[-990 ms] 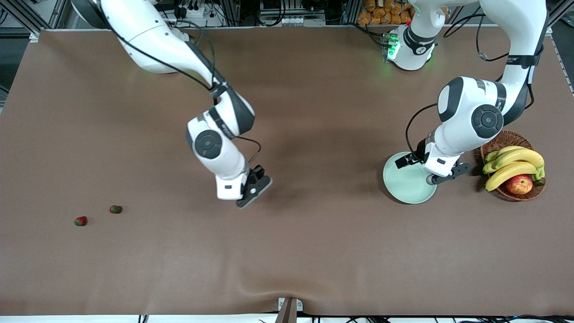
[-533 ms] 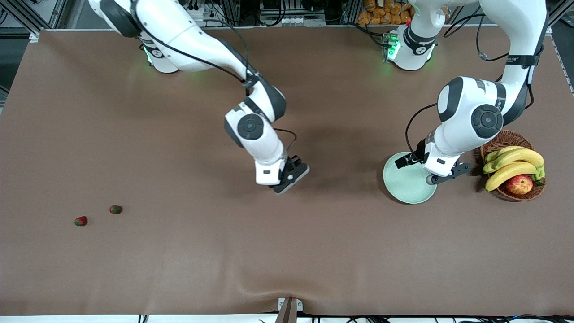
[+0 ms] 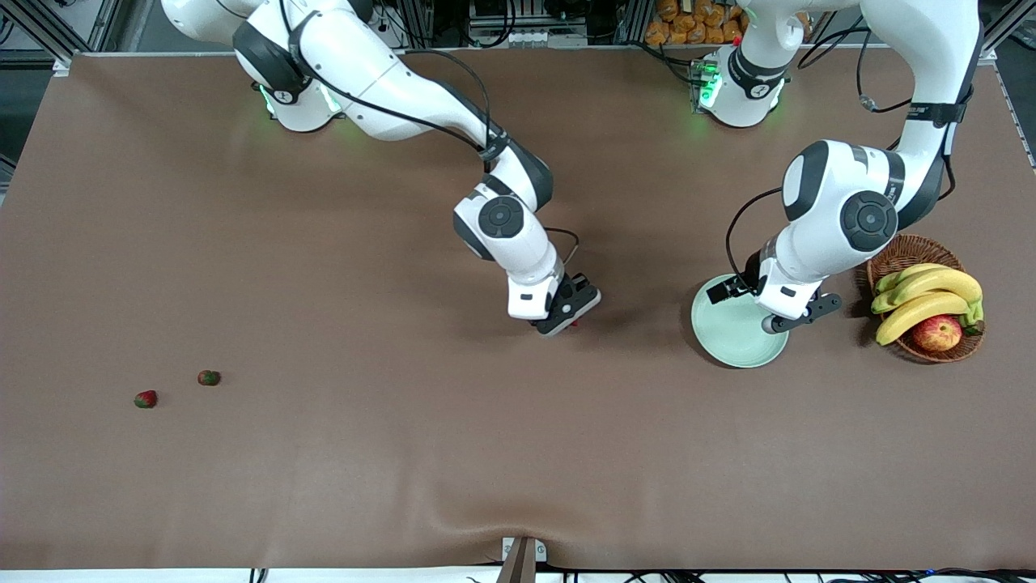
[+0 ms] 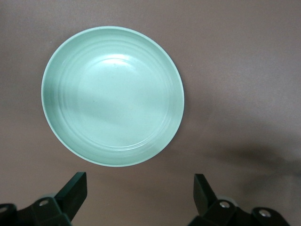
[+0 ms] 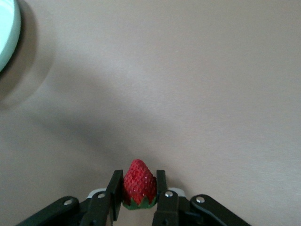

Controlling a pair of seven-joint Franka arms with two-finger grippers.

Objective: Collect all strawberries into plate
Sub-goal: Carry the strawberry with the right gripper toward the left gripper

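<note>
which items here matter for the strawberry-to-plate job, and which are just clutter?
Job:
- strawberry clamped in the right gripper, over bare table
- two strawberries on the table toward the right arm's end
- plate, nothing in it, left gripper open over its edge

Clutter:
- wicker basket beside the plate
- bananas
- apple

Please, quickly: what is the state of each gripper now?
Left gripper: open, empty, over the plate.
Right gripper: shut on a strawberry, over the bare table.

Brown table [image 3: 518,453] with two strawberries [image 3: 146,398], plate [image 3: 732,340], basket [image 3: 910,253].
</note>
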